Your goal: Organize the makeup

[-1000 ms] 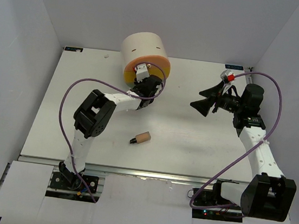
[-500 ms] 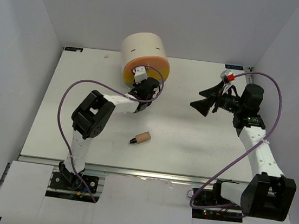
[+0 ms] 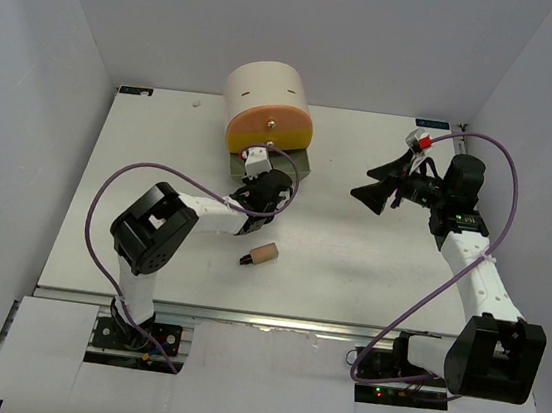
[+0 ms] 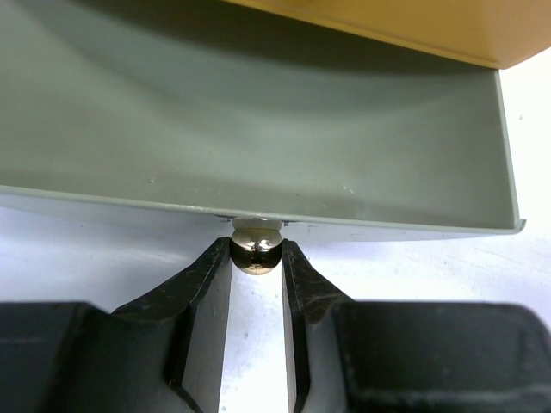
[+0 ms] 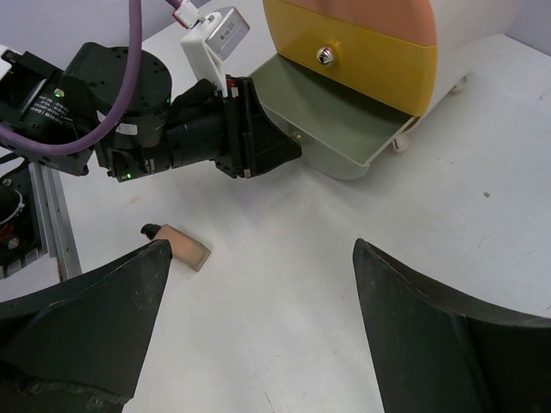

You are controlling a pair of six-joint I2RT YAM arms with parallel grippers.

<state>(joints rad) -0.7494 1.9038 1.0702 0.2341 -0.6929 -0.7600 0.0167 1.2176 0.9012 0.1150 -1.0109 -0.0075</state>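
One tan black-capped bottle (image 3: 261,255) lies on its side on the table, also in the right wrist view (image 5: 182,247); no other makeup shows. My left gripper (image 3: 268,181) is shut on the shiny round knob (image 4: 256,245) of the grey drawer (image 4: 258,129), which is pulled out from the bottom of the cream cylinder (image 3: 265,94). The drawer's visible inside looks empty. My right gripper (image 3: 363,180) is open and empty, held above the table to the right, its fingers apart on either side of bare table (image 5: 261,245).
The cylinder stands at the back centre with an orange drawer (image 5: 362,17) and a yellow drawer (image 5: 344,64) shut above the open grey one (image 5: 336,129). White walls close in the table on the left, back and right.
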